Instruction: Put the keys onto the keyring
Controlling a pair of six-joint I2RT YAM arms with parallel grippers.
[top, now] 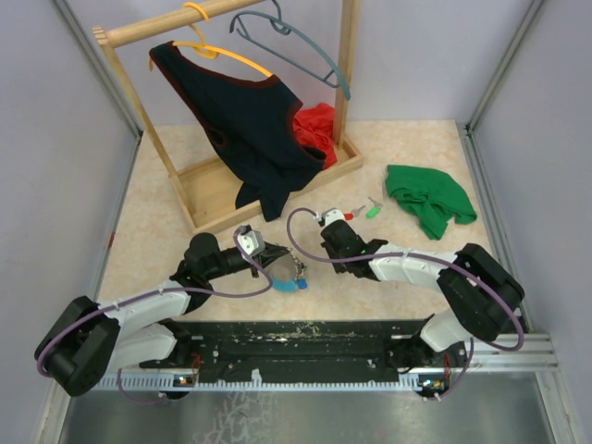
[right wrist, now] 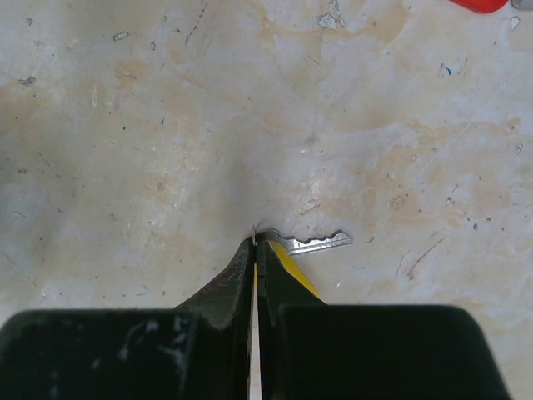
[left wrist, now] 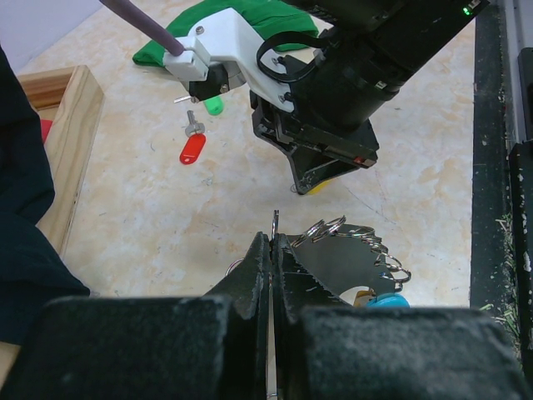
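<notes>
Beige marbled desk (top: 166, 231), walled in grey, carries a wooden rack (top: 347, 55) at the back. A dark top (top: 245, 120) hangs from the rack on a yellow hanger (top: 222, 54), with a grey hanger (top: 287, 42) beside it and a red cloth (top: 314, 125) bunched at the foot. A green cloth (top: 430, 199) lies crumpled well to the right.

The left arm (top: 139, 310) and right arm (top: 435, 268) reach in from the near edge and meet near the middle of the desk. The left end effector (left wrist: 272, 242) has its fingers pressed together, pinching a thin wire of the keyring (left wrist: 350, 242), whose silver coiled loops fan out to the right just above the desk; its light-blue band (left wrist: 387, 300) shows below them. Just beyond, the right end effector (right wrist: 256, 246) points down at the desk, fingers closed on the yellow key (right wrist: 296, 267). The key's silver blade (right wrist: 321, 243) sticks out sideways, low over the surface.

A red key (left wrist: 192, 148) and a green key (left wrist: 214, 105) lie loose on the desk near each other, between the right arm and the green cloth.
</notes>
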